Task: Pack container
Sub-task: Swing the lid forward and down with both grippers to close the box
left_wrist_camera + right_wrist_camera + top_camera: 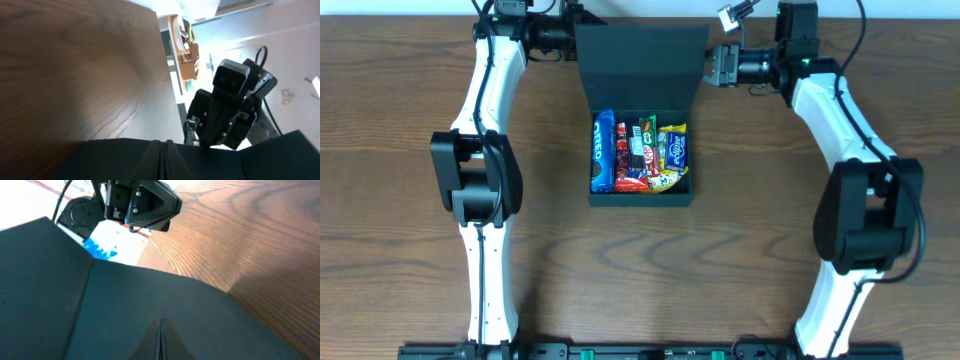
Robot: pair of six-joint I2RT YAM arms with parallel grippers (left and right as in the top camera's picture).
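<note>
The dark teal-black container (pixel 640 196) sits open at the table's middle back, its hinged lid (pixel 640 58) standing up behind it. Inside lie a blue Oreo packet (pixel 603 150), red bars (pixel 632 160) and a yellow packet (pixel 672 155). My left gripper (pixel 569 41) is shut and empty behind the lid, whose broad face is seen beyond the fingers in the left wrist view (pixel 160 162). My right gripper (pixel 713 65) is shut and empty behind the lid, shown in the right wrist view (pixel 160 340). Each wrist view shows the opposite gripper across the lid.
The brown wooden table (pixel 410 200) surrounds the box. Both white arms run down the left and right sides to bases at the front edge. The table's back edge lies just behind the lid.
</note>
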